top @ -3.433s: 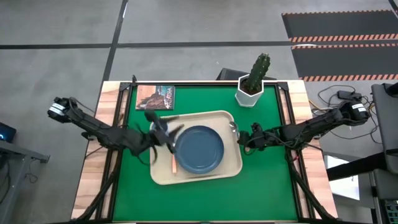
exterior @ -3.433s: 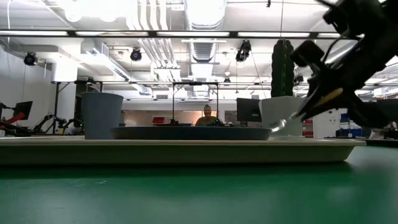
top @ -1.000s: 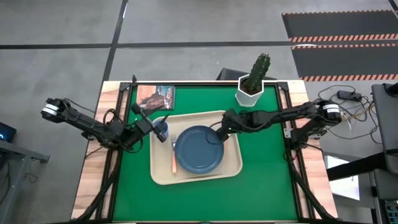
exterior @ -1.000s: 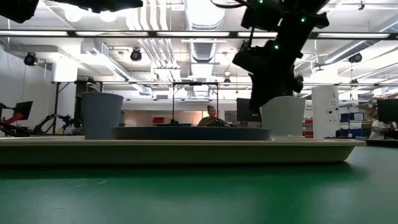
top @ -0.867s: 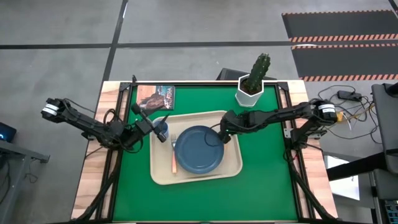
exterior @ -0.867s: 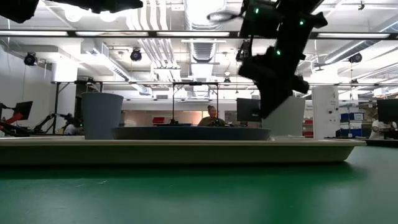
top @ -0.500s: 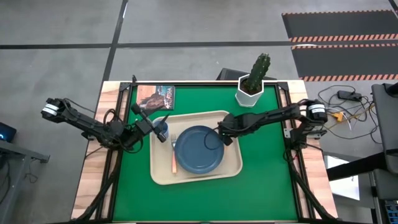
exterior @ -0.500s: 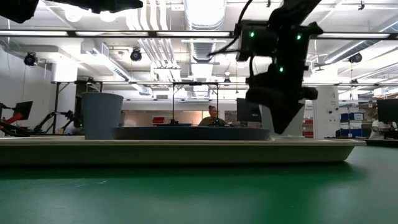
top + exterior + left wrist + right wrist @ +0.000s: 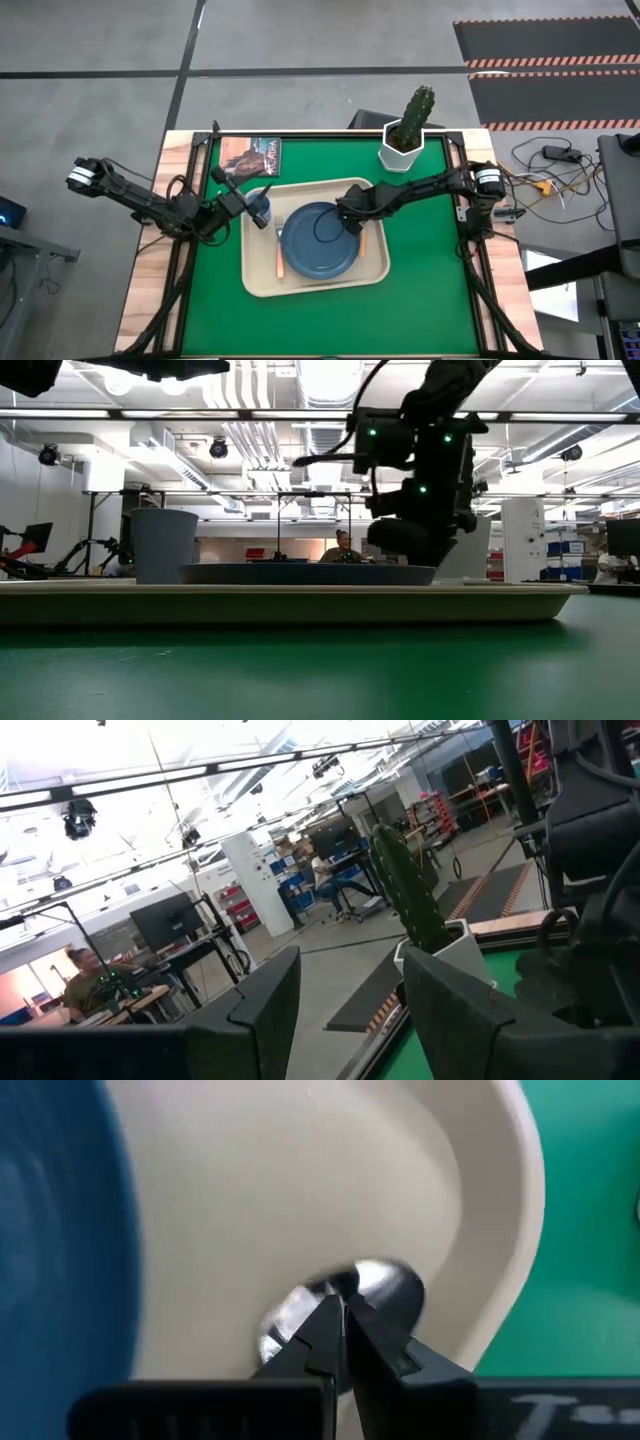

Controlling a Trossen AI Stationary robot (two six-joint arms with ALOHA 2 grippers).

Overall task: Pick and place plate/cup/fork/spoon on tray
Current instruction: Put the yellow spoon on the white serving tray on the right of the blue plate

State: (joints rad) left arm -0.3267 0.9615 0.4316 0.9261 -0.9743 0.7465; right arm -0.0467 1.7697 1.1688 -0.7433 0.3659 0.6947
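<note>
Green matting covers the table (image 9: 420,300), which is framed by pale wood, with grey floor all around. At the far left the left arm reaches in, and its left gripper (image 9: 232,203) hangs just outside the tray's left rim, beside the cup — fingers (image 9: 262,1010) spread apart with nothing between them. A small book (image 9: 250,156) lies behind it on the green. The cream tray (image 9: 315,282) sits mid-table and carries the light-blue cup (image 9: 260,209) in its far left corner, the fork (image 9: 280,252) along its left side, and the dark blue plate (image 9: 318,241) at its middle. Over the plate's right edge hovers the right gripper (image 9: 350,220); its fingers (image 9: 330,1342) are pressed together, and the spoon (image 9: 345,1302) shows as a shiny bowl just past their tips on the tray's bare floor near the rim — whether it is pinched, I cannot tell. Farther right, a cactus in a white pot (image 9: 405,140) stands at the table's back.
</note>
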